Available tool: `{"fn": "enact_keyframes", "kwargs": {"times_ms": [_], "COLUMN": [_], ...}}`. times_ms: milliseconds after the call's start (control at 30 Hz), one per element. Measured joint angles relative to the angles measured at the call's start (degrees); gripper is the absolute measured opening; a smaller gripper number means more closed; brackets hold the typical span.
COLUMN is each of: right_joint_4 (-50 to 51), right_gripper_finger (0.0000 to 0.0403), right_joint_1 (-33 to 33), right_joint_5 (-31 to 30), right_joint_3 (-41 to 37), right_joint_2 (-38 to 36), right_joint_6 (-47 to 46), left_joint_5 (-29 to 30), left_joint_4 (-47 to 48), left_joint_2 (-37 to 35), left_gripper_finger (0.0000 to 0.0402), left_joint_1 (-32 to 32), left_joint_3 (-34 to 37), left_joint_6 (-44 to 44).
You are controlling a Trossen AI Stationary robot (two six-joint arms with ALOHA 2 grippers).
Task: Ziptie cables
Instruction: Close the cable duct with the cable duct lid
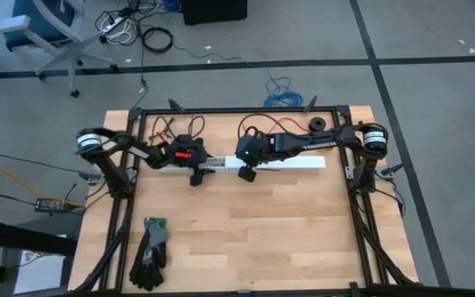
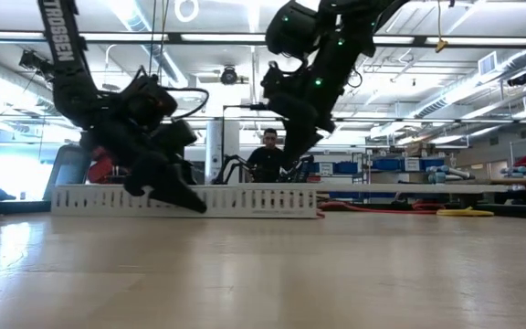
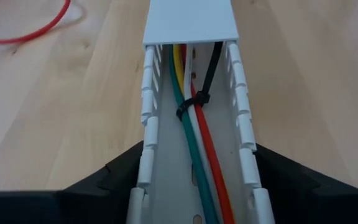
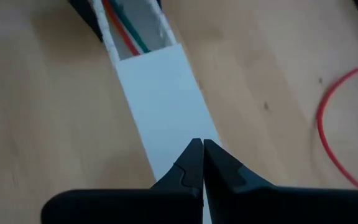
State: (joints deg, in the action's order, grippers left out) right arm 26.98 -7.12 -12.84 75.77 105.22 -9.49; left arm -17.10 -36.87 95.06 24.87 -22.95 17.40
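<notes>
The cables point(image 3: 197, 143) are green, white, red and yellow wires lying lengthwise inside a white slotted channel point(image 3: 151, 124). A black zip tie point(image 3: 191, 102) wraps them, and its tail runs up toward the channel's solid cover point(image 3: 191, 22). My left gripper point(image 3: 199, 163) is open, low at the table, with one finger on each side of the channel's uncovered part point(image 1: 195, 167). My right gripper point(image 4: 202, 163) point(image 1: 246, 171) is shut and hangs above the white cover point(image 4: 160, 93), just right of the left gripper. In the low view its tips point(image 2: 289, 153) are clear of the channel point(image 2: 245, 198). My left gripper straddles the channel's open part, its fingers point(image 3: 120, 177) just outside the two slotted walls point(image 3: 248, 134), coming at a downward slant along the channel's length. Whether the fingers touch the walls I cannot tell.
A single red wire point(image 4: 331, 124) loops on the wood beside the channel. Dark gloves point(image 1: 150, 247) lie near the table's near left corner. A black roll point(image 1: 315, 124) and loose wires point(image 1: 167, 128) sit by the far edge. A person point(image 2: 268, 157) shows beyond the table.
</notes>
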Motion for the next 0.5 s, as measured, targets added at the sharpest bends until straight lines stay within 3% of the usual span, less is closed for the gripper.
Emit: {"fn": "enact_keyframes", "kwargs": {"times_ms": [300,500], "right_joint_4": [6.76,4.92], "right_gripper_finger": [0.0000,0.0000], "right_joint_1": [2.94,5.73], "right_joint_5": [-1.15,-5.91], "right_joint_3": [-0.65,-10.14], "right_joint_2": [-2.21,-7.26], "right_joint_6": [-2.45,-8.22], "left_joint_5": [0.23,-0.02], "left_joint_4": [0.93,2.01], "left_joint_2": [5.87,8.26], "left_gripper_finger": [0.0250,0.0250], "left_joint_1": [-2.50,-2.61], "left_joint_3": [-7.56,-11.06], "left_joint_6": [-0.28,-0.27]}}
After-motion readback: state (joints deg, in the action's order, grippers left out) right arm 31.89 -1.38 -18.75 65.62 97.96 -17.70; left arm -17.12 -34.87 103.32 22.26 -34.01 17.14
